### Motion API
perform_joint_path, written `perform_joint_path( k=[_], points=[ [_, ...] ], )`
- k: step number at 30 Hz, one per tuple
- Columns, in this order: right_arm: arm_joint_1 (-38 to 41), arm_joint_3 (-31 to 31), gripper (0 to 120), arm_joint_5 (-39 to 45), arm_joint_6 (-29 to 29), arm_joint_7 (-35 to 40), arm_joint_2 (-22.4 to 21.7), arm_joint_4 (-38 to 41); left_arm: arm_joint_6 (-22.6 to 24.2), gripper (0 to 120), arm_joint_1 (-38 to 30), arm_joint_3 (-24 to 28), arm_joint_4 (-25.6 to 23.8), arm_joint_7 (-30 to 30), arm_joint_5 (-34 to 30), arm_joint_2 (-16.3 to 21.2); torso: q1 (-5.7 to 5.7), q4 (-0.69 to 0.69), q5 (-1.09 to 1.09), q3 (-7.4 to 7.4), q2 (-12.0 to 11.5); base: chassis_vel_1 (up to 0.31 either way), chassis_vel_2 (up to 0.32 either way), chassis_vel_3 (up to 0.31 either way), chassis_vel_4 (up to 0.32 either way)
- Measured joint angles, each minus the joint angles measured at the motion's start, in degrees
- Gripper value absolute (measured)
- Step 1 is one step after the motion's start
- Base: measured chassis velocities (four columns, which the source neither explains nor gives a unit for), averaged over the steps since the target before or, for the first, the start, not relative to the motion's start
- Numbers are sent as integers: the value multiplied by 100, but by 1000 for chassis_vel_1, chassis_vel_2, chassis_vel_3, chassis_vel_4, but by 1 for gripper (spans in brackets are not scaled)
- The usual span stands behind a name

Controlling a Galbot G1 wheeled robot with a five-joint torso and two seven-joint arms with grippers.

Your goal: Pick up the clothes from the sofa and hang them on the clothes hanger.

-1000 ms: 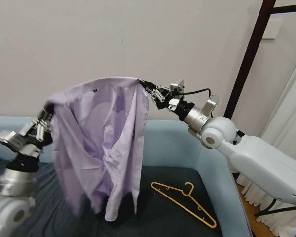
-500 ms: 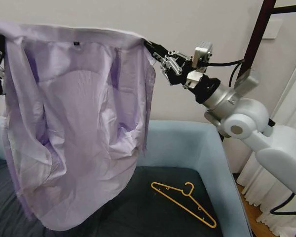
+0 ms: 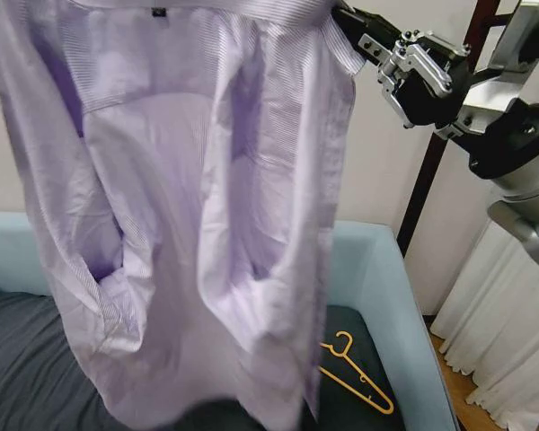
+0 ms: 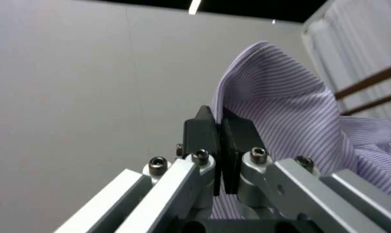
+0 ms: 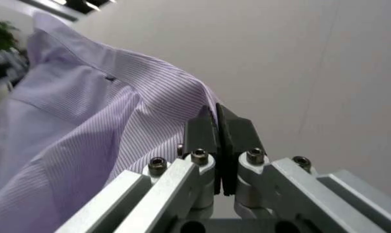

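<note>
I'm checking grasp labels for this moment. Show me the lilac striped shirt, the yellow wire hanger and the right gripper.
lilac striped shirt [image 3: 207,224], head view, middle of the hanging fabric.
yellow wire hanger [image 3: 383,402], head view, its right-hand end.
right gripper [image 3: 349,20], head view, fingertips pinching the shirt's top edge.

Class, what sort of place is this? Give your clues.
Likely a living room, perhaps a mock-up: a blue sofa, white curtains beside it, a yellow hanger on its seat. Left pincer and right pincer hold a lilac shirt aloft.
</note>
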Motion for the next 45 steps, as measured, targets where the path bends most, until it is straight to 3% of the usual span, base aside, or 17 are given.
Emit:
perform_joint_path(
  k=[7,8,12,13,16,27,31,40,45],
  points=[
    [-343,-1557,0,-1634,510,-160,882,-1370,216,0,255,1200,778,179,1040,13,2,1,0,2,-2,0,0,0,0],
    [-343,-1557,0,-1634,510,-160,882,-1370,216,0,255,1200,778,179,1040,13,2,1,0,2,-2,0,0,0,0],
    [-726,-2168,0,-2502,1159,-304,1505,-2395,315,0,190,2252,1311,340,1796,-419,2,2,0,2,-2,0,0,0,0],
    [-726,-2168,0,-2502,1159,-304,1505,-2395,315,0,190,2252,1311,340,1796,-419,2,2,0,2,-2,0,0,0,0],
    [-1094,-2327,0,-2917,1369,-294,1891,-2768,397,0,21,2902,1680,345,2387,-792,2,-1,-1,1,-2,0,0,0,0],
    [-1843,-2405,0,-4649,1643,-89,2660,-3923,635,0,-34,3697,2316,-52,3708,-1751,1,-2,0,0,-1,0,0,0,0],
    [-2035,-2369,0,-5239,1862,-1,3209,-4889,760,0,-38,4046,2606,-295,4268,-2265,1,1,0,0,-1,0,0,0,0],
    [-2144,-2321,0,-5826,2472,-388,3775,-6152,1060,0,-121,4247,3050,-569,4347,-2984,1,0,1,0,-1,0,0,0,0],
    [-2329,-2309,0,-5781,2584,-329,3852,-6297,917,0,-155,4255,3210,-586,4270,-3261,1,0,1,0,-2,0,0,0,0]
  ],
)
